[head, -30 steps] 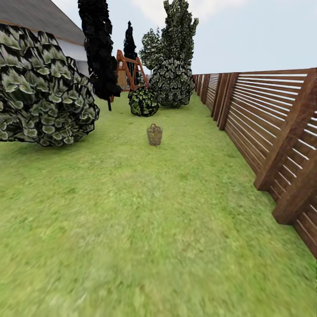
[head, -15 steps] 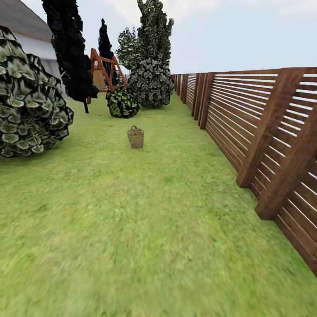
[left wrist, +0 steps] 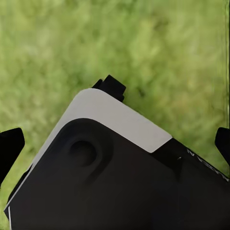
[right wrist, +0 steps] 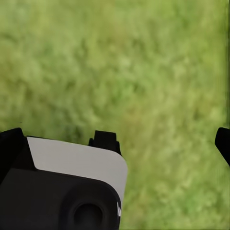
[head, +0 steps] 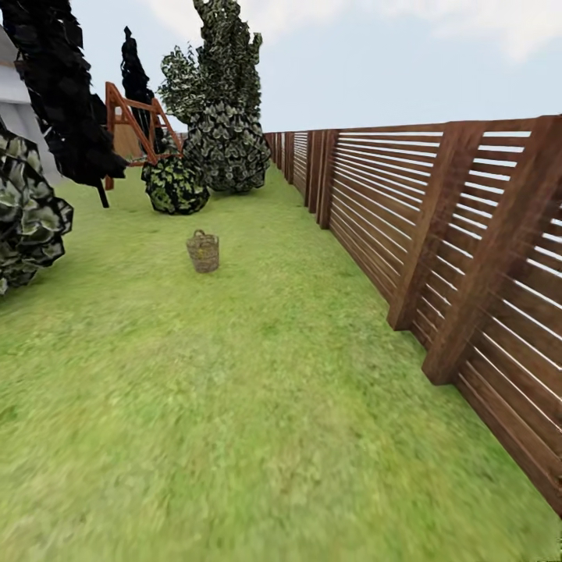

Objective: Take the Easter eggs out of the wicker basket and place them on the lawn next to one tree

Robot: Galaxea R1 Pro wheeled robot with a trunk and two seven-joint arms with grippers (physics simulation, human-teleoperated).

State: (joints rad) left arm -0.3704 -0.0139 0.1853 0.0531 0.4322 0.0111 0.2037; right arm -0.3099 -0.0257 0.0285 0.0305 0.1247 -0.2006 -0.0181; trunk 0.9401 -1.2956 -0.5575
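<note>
The wicker basket (head: 203,251) stands upright on the lawn (head: 257,390) some way ahead, left of centre in the head view. Its contents are too small to make out, so the Easter eggs are hidden. A low canopy of dark, pale-spotted leaves (head: 27,215) juts in at the left edge, its trunk out of view. In the left wrist view my left gripper (left wrist: 115,143) is open over grass, above a black and white part of the robot (left wrist: 110,167). My right gripper (right wrist: 117,141) is also open over grass in the right wrist view.
A brown slatted wooden fence (head: 437,234) runs along the right side, its posts leaning onto the grass. Beyond the basket are a round bush (head: 175,186), a tall leafy tree (head: 222,109), a thin black tree (head: 66,94) and an orange wooden frame (head: 129,117).
The whole head view has slid to the left, so the camera has turned right. The basket now sits further left in the picture and more fence shows.
</note>
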